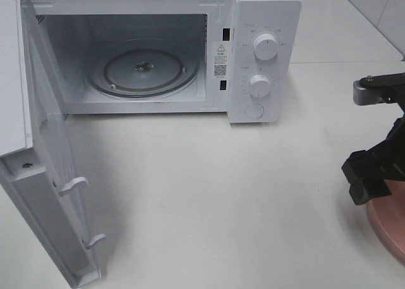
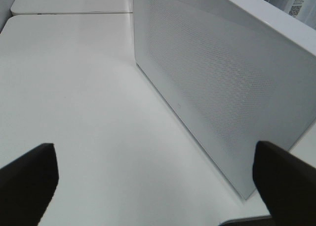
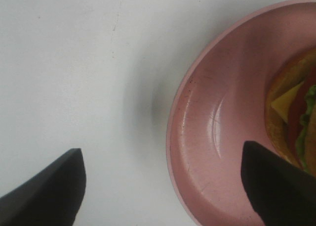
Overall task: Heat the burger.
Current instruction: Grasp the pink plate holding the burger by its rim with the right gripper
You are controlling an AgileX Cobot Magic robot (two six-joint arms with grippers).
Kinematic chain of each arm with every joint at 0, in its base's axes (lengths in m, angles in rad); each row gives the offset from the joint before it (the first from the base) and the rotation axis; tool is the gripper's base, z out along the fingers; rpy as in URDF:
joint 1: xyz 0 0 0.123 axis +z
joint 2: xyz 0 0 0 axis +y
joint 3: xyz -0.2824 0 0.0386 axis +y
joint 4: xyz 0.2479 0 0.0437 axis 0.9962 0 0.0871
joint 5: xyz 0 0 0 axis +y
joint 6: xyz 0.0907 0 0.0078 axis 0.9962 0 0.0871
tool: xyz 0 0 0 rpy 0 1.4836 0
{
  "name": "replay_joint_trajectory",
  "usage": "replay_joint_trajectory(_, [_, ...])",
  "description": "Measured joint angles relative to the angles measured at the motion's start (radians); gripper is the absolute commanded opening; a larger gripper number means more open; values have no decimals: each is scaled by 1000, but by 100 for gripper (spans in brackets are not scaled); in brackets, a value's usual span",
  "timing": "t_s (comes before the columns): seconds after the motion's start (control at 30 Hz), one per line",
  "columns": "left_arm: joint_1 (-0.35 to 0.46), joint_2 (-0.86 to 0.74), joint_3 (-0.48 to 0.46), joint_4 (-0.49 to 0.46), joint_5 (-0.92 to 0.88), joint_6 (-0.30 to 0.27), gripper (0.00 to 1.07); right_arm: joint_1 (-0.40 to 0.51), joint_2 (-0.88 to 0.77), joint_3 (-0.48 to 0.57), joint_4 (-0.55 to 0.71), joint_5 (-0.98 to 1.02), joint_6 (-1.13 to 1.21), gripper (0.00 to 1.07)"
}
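- The right fingers (image 3: 47, 191) are hanging released, straddling the pink plate (image 3: 217, 137) rim beside the burger (image 3: 289, 112).
- The left fingers (image 2: 29, 181) are gaping empty near, seemingly, the microwave door (image 2: 222, 87).

Microwave (image 1: 266, 11): white throughout, white knobs (image 1: 265, 47). Door (image 2: 212, 87): white, fine dotted mesh pattern. Turntable (image 1: 144, 71): clear greyish glass. Counter (image 1: 221, 194): plain white. Plate (image 3: 217, 132): dusty pink, faint dark scuffs. Burger (image 3: 286, 105): golden-brown bun, yellow cheese, red tomato, green lettuce. Left end effector (image 2: 153, 186) and right end effector (image 3: 163, 186): black.
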Motion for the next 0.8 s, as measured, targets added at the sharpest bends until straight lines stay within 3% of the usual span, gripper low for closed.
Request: replay_joint_trajectory(0.8, [0, 0, 0, 0, 0, 0, 100, -73, 272, -1, -18, -159, 33, 79])
